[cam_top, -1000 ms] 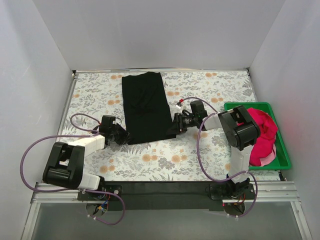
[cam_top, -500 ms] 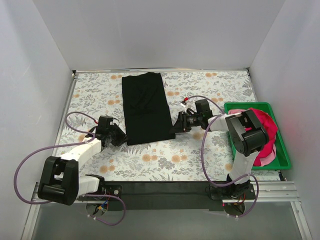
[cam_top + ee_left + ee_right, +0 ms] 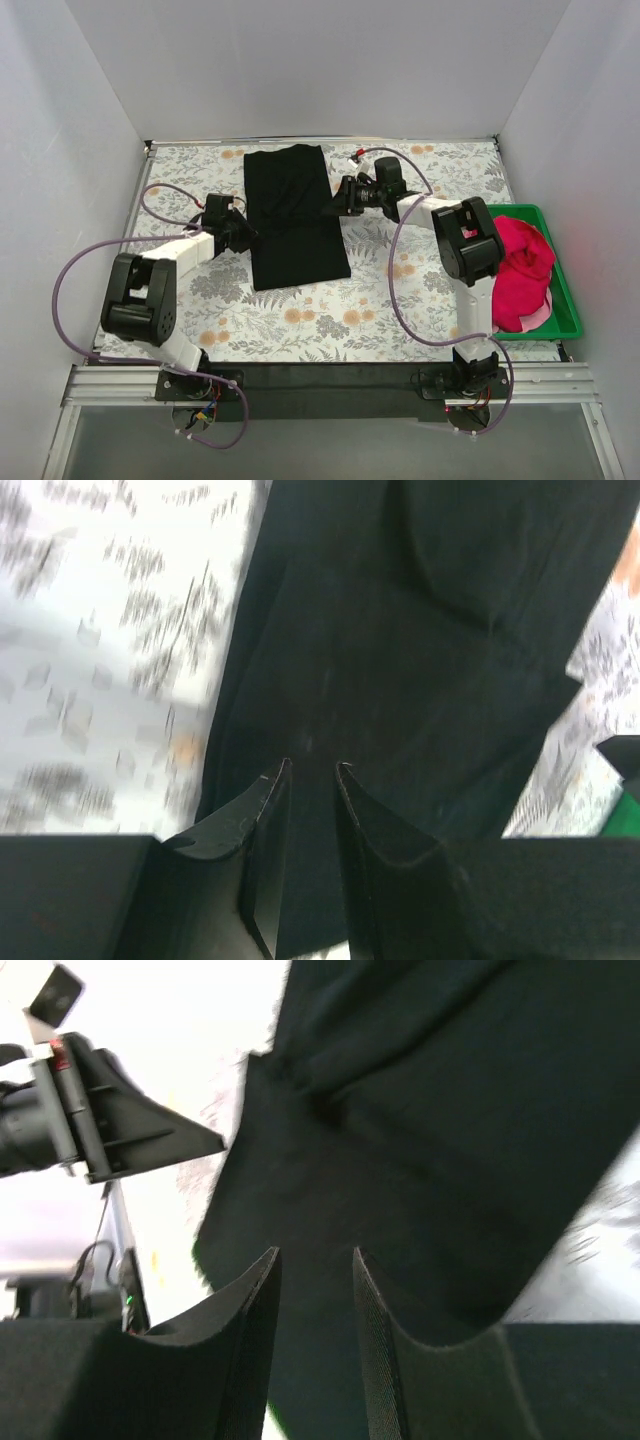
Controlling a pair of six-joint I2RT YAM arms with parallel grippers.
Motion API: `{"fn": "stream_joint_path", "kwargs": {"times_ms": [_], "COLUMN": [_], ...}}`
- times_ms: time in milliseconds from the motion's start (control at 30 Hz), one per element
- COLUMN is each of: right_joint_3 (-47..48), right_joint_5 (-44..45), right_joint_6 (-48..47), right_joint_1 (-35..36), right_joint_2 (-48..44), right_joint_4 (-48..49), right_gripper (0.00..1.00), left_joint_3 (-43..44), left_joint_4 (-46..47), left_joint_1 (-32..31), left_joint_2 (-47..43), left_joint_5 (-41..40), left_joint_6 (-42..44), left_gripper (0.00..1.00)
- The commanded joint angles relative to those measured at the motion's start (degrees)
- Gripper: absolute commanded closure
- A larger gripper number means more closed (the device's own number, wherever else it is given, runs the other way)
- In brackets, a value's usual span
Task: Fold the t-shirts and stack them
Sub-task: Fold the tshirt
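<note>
Black t-shirt (image 3: pixel 295 215), long axis near-to-far

Plain white walls (image 3: pixel 320 60) enclose a floral-patterned tabletop (image 3: pixel 330 325); its near edge seems a metal rail (image 3: pixel 540 378).

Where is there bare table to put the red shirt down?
The widest bare patch of table lies between the black shirt's near hem and the near edge. Another lies far right, between the right arm, the back wall and the crate. It is crowded along the black shirt's long edges, where the left hand and right hand sit.
</note>
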Motion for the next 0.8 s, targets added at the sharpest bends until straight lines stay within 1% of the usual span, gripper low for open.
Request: {"fn": "stream_joint_path", "kwargs": {"times_ms": [0,33,133,233,300,400,433,467,500,633,733,767], "right_joint_3": [5.7,6.8,10.0,10.0,8.7,6.5,4.2,2.9,1.5,-8.9,-13.3,-15.8], "right_joint_5": [2.5,3.2,3.7,4.0,3.6,3.0,2.7,2.6,2.0,-0.8,-2.5,-2.6], "right_joint_6": [2.8,3.2,4.6,4.7,4.5,3.5,2.8,2.7,2.9,2.0,1.8,1.6], "right_joint_1": [-0.7,-1.0,-2.1,-3.1,-3.6,-3.8,-3.8,-3.8,-3.6,-1.0,1.8,2.6], "right_joint_2": [5.8,7.1,11.1,13.4,13.2,9.6,6.5,4.9,3.3,-6.0,-10.2,-10.8], "right_joint_4": [0.0,-0.1,0.0,-0.1,0.0,-0.6,-0.9,-0.9,-0.9,-0.8,-0.7,-0.7], "right_gripper": [0.64,0.64,0.64,0.64,0.64,0.64,0.64,0.64,0.64,0.64,0.64,0.64], "left_joint_3": [4.4,5.8,7.2,6.7,5.4,5.2,5.4,4.8,4.2,-0.2,-4.8,-6.3], "left_joint_4": [2.8,2.9,2.9,3.0,2.9,0.5,-0.7,-2.7,-3.5,-7.2,-9.3,-9.2], "left_joint_1": [1.0,1.2,2.0,2.5,2.9,2.9,2.9,2.8,2.7,0.8,-3.4,-6.0], "left_joint_2": [4.2,6.9,11.0,12.3,11.6,7.3,6.0,2.4,0.7,-7.7,-12.0,-12.9], "left_joint_5": [-1.6,-1.7,-2.0,-2.3,-2.4,-2.2,-2.0,-1.2,-0.3,5.5,7.7,7.4], "left_joint_6": [1.2,1.2,1.1,1.2,1.3,2.5,2.5,2.6,2.6,1.4,-1.0,-1.8], "left_gripper": [0.75,0.75,0.76,0.76,0.76,0.75,0.75,0.74,0.74,0.74,0.74,0.74]}}
